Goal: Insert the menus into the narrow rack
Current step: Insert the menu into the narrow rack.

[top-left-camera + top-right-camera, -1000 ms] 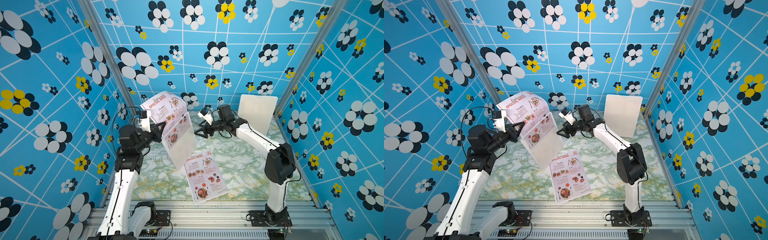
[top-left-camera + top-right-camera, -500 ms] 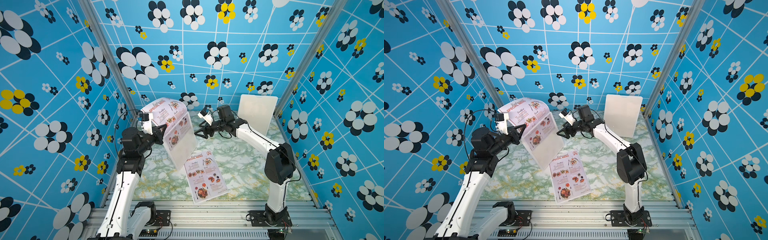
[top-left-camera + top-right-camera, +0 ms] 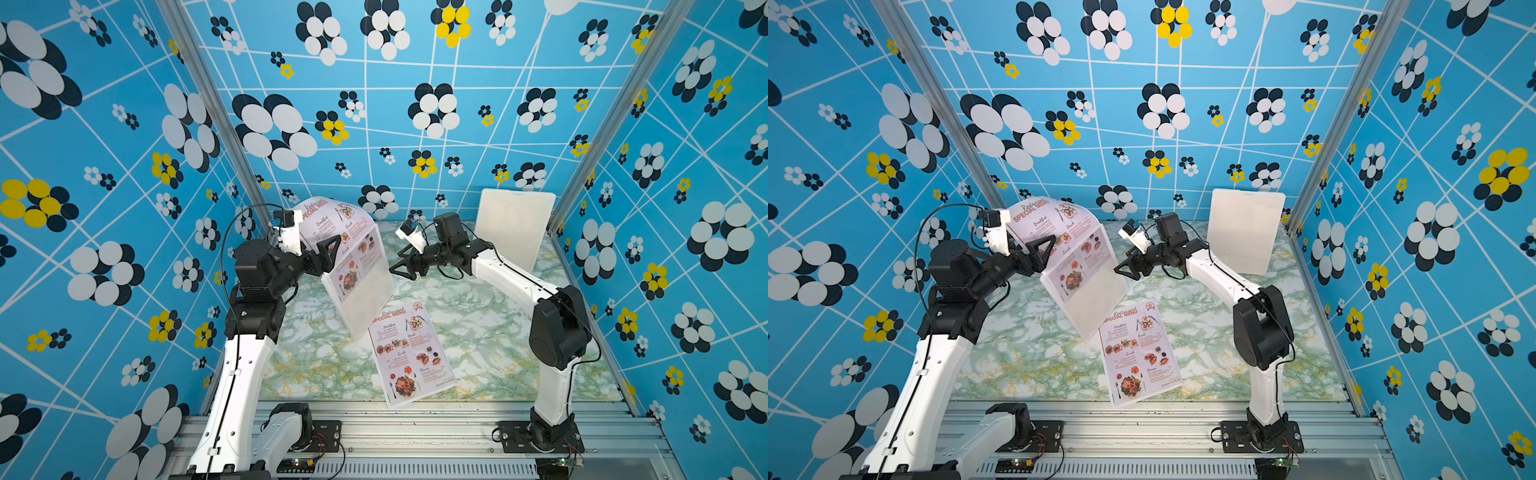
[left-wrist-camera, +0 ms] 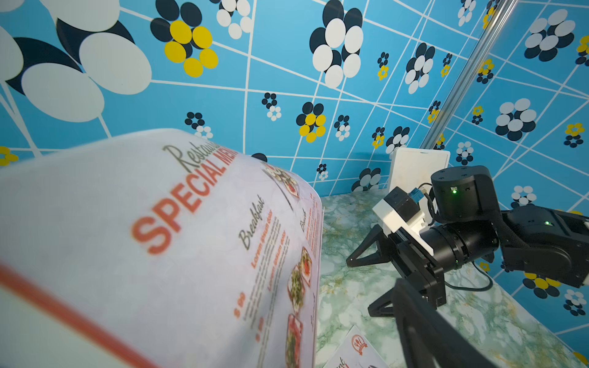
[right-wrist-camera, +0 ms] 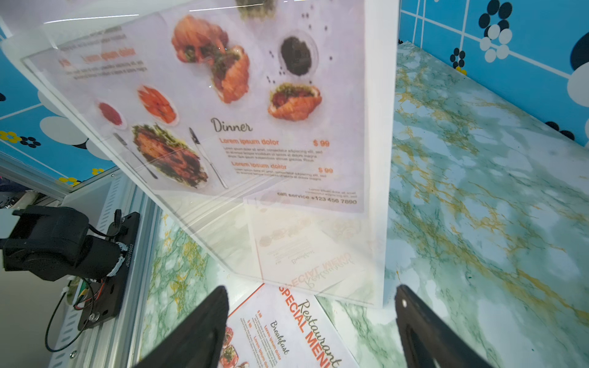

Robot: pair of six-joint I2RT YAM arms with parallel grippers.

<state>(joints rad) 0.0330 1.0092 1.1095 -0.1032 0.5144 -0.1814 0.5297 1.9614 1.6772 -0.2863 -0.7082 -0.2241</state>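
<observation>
One menu (image 3: 345, 237) (image 3: 1067, 237) stands in the clear narrow rack (image 3: 365, 299) (image 3: 1096, 299) at mid-left, its top curling over toward the left wall. My left gripper (image 3: 328, 253) (image 3: 1044, 251) is open around that curled upper part. In the left wrist view one of its fingers (image 4: 414, 321) stands apart from the sheet (image 4: 159, 239), and the sheet hides its other finger. The second menu (image 3: 409, 353) (image 3: 1140, 353) (image 5: 287, 328) lies flat in front of the rack. My right gripper (image 3: 397, 262) (image 3: 1121, 264) (image 5: 310, 318) hovers open and empty just right of the rack.
A white board (image 3: 513, 224) (image 3: 1244, 228) leans on the back wall at the right. The marbled table (image 3: 478, 324) is boxed in by patterned blue walls, with an aluminium rail (image 3: 415, 419) along the front edge.
My left gripper has opened and let go of the menu's upper part, shifting slightly upward. The menu stays in the rack. The right arm has not moved.
</observation>
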